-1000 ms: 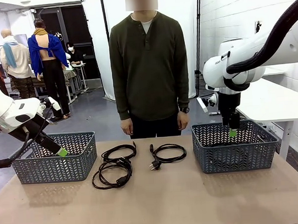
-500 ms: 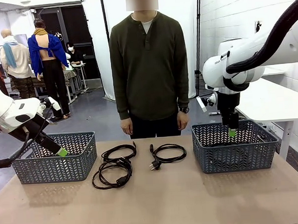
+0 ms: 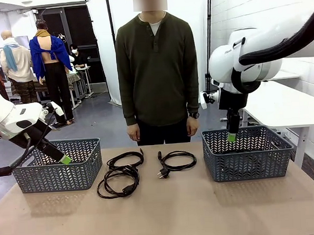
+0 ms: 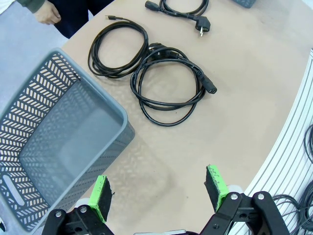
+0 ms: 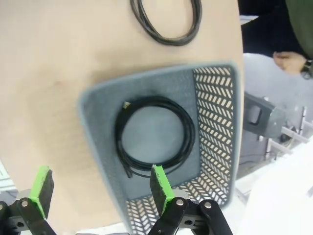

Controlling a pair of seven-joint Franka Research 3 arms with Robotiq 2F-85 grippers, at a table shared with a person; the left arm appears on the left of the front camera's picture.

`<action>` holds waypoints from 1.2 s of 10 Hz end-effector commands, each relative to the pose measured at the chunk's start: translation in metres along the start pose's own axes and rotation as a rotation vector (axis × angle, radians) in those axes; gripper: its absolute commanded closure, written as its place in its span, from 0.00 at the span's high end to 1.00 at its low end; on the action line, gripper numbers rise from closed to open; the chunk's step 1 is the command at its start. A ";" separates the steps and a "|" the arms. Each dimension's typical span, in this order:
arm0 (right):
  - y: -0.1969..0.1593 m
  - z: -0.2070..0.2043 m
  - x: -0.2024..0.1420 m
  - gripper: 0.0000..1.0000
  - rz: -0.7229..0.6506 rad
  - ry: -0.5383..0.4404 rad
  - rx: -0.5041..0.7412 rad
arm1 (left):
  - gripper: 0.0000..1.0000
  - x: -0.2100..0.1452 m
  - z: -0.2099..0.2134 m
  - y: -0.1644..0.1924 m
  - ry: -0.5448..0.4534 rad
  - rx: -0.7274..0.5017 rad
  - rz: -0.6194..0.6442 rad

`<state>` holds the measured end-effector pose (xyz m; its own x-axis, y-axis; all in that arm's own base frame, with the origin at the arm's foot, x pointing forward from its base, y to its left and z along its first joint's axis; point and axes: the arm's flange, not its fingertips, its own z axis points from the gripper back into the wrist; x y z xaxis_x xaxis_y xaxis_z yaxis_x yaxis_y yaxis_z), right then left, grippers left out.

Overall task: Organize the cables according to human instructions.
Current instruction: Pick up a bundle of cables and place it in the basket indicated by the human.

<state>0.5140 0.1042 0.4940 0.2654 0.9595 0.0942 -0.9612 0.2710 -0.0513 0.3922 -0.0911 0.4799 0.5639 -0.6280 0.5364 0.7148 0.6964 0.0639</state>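
We found three of the cables lying loose on the bench point(image 3: 167, 217) between the two baskets. One coil point(image 3: 125, 159) lay toward the far edge, and a second coil point(image 3: 118, 182) lay just in front of it, the two touching or overlapping. The third coil point(image 3: 176, 161) lay apart to their right, with its plug point(image 3: 162, 174) pointing toward the robot. The fourth cable point(image 5: 154, 142) lay coiled flat on the floor of the right basket point(image 3: 248, 155).

The left jaws stood wide open and held nothing. Their green pads point(image 4: 100, 196) hung over the bench just beside the left basket point(image 3: 57, 172), and the two touching coils lay ahead of them in the left wrist view. The right jaws were also spread fully and empty. They pointed down above the right basket, with their pads point(image 5: 160, 183) over its rim and clear of the cable inside.

The human point(image 3: 157, 70) stood at the far side of the bench, facing us, with both arms down.
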 end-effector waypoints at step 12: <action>0.106 -0.004 0.003 1.00 -0.095 -0.274 -0.005 | 1.00 0.000 0.000 0.001 -0.008 -0.012 0.011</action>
<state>0.4116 0.1379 0.4839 0.3182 0.8728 0.3701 -0.9346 0.3543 -0.0321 0.3921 -0.0911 0.4800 0.5637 -0.6280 0.5365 0.7148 0.6964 0.0642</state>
